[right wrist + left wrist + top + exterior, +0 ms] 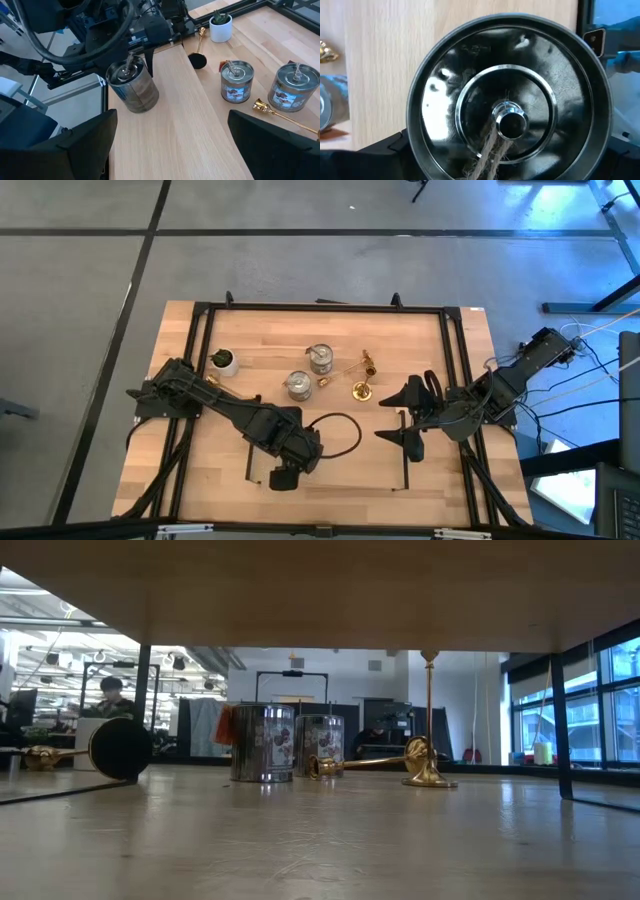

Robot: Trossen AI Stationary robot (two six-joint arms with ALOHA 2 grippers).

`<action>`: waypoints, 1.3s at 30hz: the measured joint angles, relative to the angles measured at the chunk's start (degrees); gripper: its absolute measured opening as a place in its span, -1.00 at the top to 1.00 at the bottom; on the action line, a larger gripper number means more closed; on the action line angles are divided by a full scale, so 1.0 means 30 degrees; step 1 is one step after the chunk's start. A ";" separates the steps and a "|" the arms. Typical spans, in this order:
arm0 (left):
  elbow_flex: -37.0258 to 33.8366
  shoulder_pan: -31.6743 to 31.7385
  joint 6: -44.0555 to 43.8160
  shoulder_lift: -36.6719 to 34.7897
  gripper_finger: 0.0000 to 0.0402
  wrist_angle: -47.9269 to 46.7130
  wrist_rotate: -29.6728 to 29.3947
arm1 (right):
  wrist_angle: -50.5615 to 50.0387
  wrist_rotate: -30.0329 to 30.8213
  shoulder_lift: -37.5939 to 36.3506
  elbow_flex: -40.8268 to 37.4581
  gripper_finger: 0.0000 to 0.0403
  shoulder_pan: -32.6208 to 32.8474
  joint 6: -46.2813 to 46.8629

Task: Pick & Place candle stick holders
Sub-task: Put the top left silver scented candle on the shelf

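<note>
- The left tool [131, 50] holds a silver holder [133, 87] upright by its top, lifted at the desk's [330, 470] near edge.
- Two more silver holders [320, 359] [297, 385] stand mid-desk, clear of both arms, near a small potted plant [224, 361].
- The low view shows one gold holder [430, 720] standing upright and another [365, 764] lying on its side, stem level.
- A third gold holder [200, 46] lies beside the plant.
- The right tool [400, 415] waits spread wide.
</note>
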 joint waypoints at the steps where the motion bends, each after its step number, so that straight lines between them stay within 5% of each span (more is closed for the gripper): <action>1: 0.0000 0.0096 0.0155 0.0000 -0.72 0.0214 0.0220 | 0.0014 0.0000 0.0000 0.0000 -0.90 0.0000 0.0000; 20: 0.0000 0.0629 0.2347 0.1724 -0.53 0.2236 0.1678 | 0.0046 0.0051 0.0000 0.0000 -0.90 0.0000 0.0000; 39: 0.0066 0.0625 0.2459 0.1657 -0.19 0.2832 0.0855 | -0.0035 0.0000 0.0000 0.0000 -0.90 0.0000 0.0146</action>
